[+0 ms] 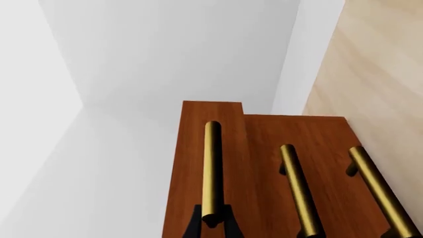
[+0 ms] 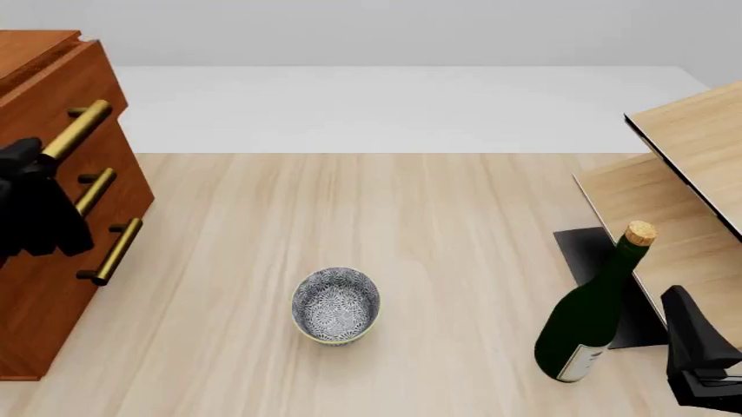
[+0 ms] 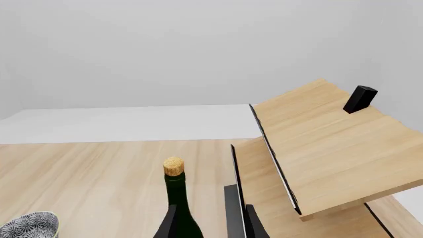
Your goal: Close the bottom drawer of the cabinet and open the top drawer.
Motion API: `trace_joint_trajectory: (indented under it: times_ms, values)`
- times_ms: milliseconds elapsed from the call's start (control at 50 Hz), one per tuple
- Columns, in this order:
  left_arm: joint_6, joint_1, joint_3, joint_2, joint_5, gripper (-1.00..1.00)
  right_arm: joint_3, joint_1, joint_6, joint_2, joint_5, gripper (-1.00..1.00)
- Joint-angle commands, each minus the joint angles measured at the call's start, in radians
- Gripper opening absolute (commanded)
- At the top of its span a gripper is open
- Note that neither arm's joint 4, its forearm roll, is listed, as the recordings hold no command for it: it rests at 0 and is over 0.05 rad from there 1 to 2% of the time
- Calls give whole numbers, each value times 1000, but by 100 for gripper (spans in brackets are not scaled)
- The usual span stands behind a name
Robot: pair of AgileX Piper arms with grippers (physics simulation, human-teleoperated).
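Observation:
The reddish-brown cabinet (image 2: 35, 339) stands at the table's left edge. Its top drawer (image 2: 58, 95) sticks out a little past the two below, as the stepped front of the top drawer (image 1: 195, 148) in the left wrist view also shows. My left gripper (image 1: 211, 224) is shut on the near end of that drawer's brass handle (image 1: 212, 168); from the front, the left gripper (image 2: 35, 178) covers the handle's lower end. The bottom drawer (image 2: 47, 300) sits flush, its handle (image 1: 380, 191) free. My right gripper (image 2: 696, 360) hangs open and empty at the front right.
A patterned bowl (image 2: 336, 304) sits mid-table near the front. A dark green corked wine bottle (image 2: 592, 321) stands just left of my right gripper. Pale light-wood shelving (image 2: 684, 174) with a black plate (image 3: 233, 208) fills the right side.

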Motion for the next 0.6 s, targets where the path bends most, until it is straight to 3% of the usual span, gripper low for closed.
trace_joint_trajectory:
  times_ms: [20, 600]
  values:
    - [10, -36, 1, -10, -7, -100, 0, 0, 1, 0, 0, 100]
    - [18, -109, 12, -29, -4, -100, 0, 0, 4, 0, -1, 100]
